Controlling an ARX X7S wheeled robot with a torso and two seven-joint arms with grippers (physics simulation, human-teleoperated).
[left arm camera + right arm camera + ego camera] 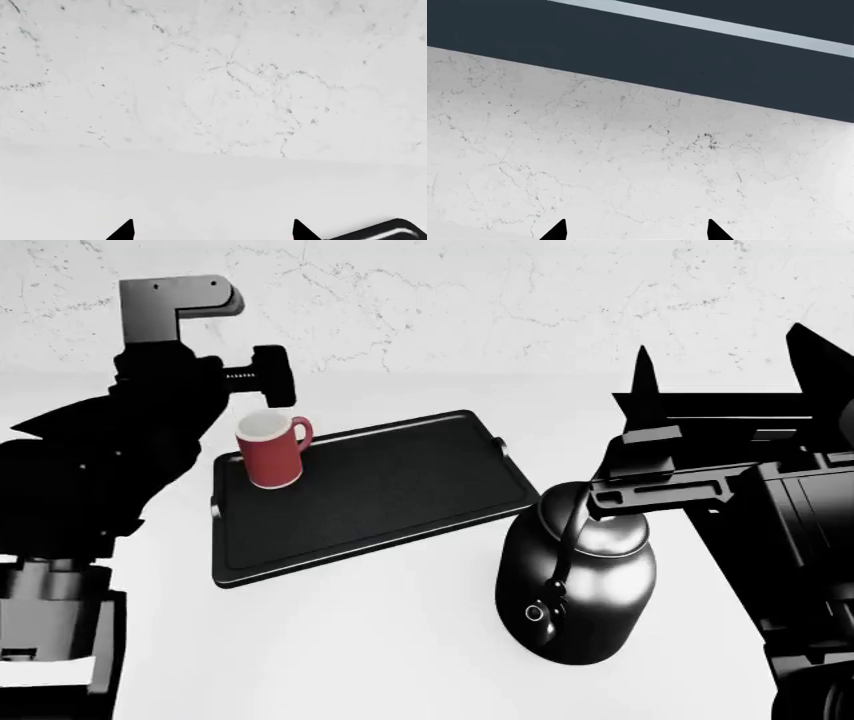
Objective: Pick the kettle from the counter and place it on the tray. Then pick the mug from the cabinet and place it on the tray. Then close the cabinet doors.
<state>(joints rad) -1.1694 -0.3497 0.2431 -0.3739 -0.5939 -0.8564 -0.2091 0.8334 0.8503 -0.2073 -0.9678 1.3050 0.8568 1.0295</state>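
The right end effector (721,365) is seen spread wide and empty, raised at 2 o'clock of the kettle (577,585). The left end effector (213,231) is likewise parted, with nothing held. The kettle rests on the counter (374,640), just beside the tray (387,495) (at its 4 o'clock corner). The mug (271,450) stands upright on the tray.

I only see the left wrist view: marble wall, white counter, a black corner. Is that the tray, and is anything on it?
Observer: Yes, the tray; the head view shows the red mug upright on it, near its far left corner.
Operator: And the kettle?
Observer: The kettle stands on the counter beside the tray's near right corner, not on it.
Operator: Right gripper holding it?
Observer: No, the right gripper is open and empty, higher than the kettle.
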